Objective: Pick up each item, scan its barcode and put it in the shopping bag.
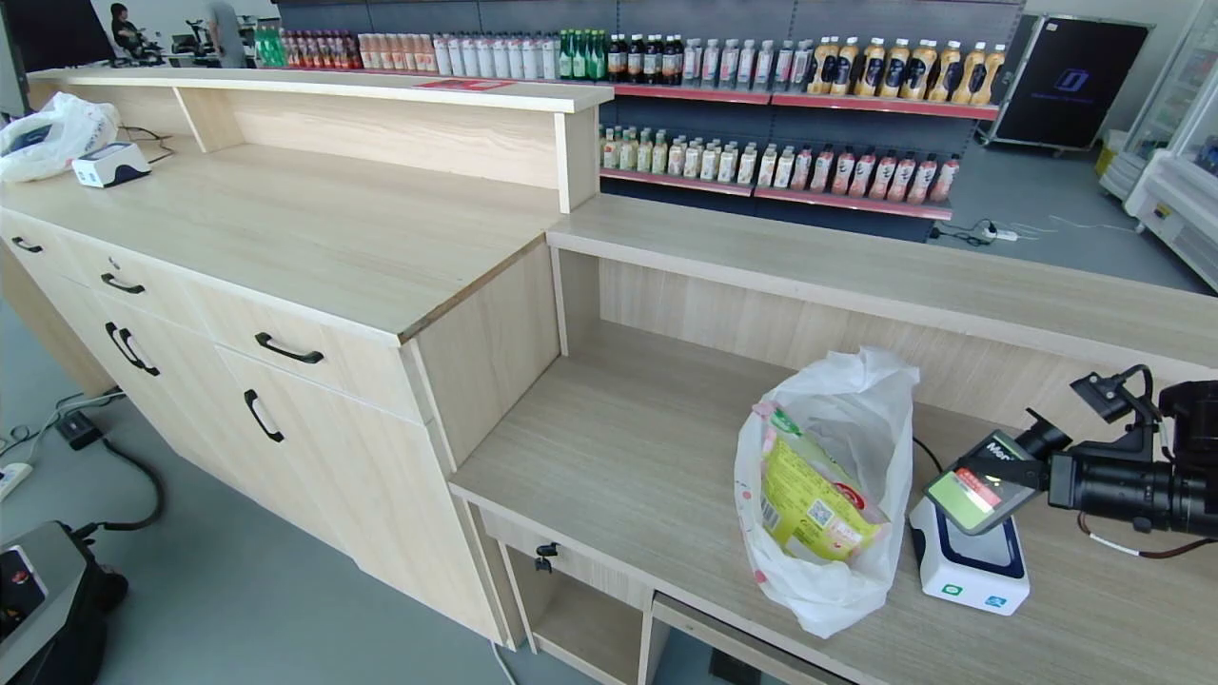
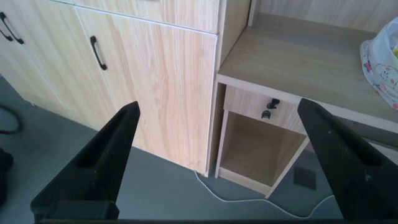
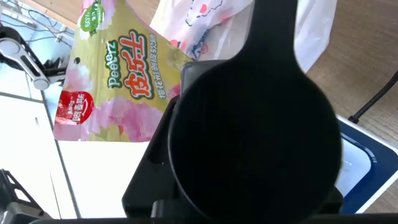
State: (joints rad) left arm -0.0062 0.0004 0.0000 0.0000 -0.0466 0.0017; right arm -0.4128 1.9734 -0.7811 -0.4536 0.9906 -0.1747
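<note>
Closest to me, the white shopping bag [image 1: 837, 571] slumps open on the lower surface [image 1: 618, 447], with a yellow-green snack pack [image 1: 809, 504] standing inside it. Just beside the bag, on my right, sits the white-and-blue scanner [image 1: 971, 566]. My right claw [image 1: 994, 476] is clenched on a flat green packet [image 1: 966, 499] with a red patch, held tilted just above the scanner's face; I cannot tell whether they touch. My left claw [image 2: 217, 155] is released, its fingers [image 2: 93, 168] spread wide, held high before the cabinet doors [image 2: 155, 81], well apart from the bag. Behind the surface, drink bottles [image 1: 761, 162] line the shelves.
</note>
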